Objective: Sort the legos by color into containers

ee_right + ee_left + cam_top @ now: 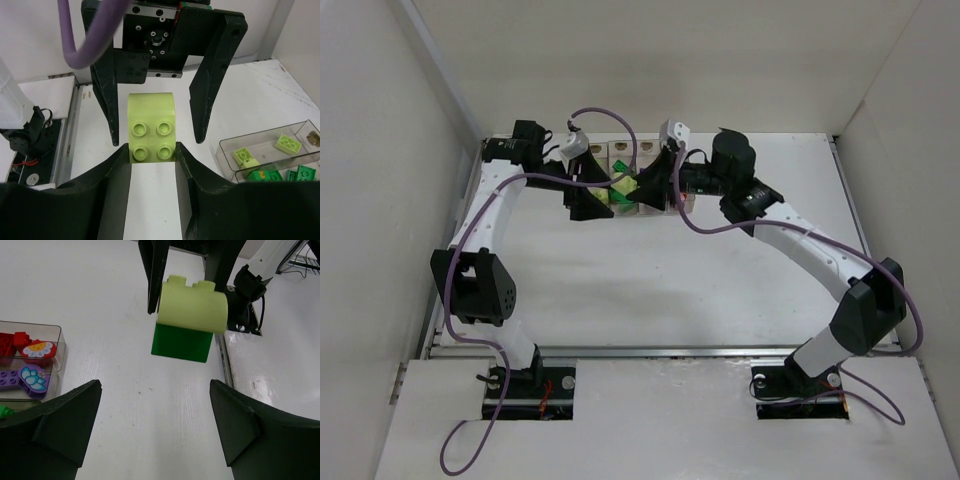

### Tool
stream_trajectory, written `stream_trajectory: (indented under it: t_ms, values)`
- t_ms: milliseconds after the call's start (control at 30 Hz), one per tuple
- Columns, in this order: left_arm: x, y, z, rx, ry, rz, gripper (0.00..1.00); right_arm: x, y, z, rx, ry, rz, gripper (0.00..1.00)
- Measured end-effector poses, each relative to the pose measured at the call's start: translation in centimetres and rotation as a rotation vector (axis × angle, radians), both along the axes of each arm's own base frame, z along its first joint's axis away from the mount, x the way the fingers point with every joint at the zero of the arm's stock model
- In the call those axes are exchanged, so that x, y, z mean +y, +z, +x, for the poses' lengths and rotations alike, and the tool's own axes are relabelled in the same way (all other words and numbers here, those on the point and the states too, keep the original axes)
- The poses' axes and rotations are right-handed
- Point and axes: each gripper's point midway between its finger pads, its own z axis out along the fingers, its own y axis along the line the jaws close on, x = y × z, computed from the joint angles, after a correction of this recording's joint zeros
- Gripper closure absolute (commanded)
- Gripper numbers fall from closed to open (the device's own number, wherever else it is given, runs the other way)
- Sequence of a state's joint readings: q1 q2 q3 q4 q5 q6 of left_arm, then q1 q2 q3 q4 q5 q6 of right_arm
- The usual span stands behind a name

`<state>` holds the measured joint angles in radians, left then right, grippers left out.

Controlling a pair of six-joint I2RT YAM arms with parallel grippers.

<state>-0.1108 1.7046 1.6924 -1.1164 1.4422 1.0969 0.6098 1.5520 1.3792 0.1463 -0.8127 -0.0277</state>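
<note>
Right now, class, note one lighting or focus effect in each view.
Top external: even light, faint shadows. Left wrist: glare on the glossy white board at right. Right wrist: rounded yellow-green plastic brick sharp, near black fingers soft-edged.

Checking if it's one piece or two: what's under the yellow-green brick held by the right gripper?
A dark green brick is joined beneath the yellow-green brick, visible from the left wrist. From the right wrist the yellow-green brick covers it entirely.
</note>
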Motion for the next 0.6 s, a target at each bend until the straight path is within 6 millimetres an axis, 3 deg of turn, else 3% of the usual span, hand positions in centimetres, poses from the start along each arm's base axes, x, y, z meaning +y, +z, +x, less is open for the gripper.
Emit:
stream_trajectory:
  t_ms: [233,400,600]
  values:
    - [-0.1,1.3,0.3,-0.029,-0.001,-0.011,0.29,1.0,0.1,0.6,0.007,0.003,0.003,1.0]
    - [-0.1,1.3,0.2,-0.016,0.0,-0.01,0.56,1.9,-1.0,0.7,0.033,0.009,-0.01,1.0]
    - [-0.1,1.3,0.1,-0.004,0.001,-0.011,0.64,2.2,-1.5,0.9,0.042,0.001,-0.017,1.0]
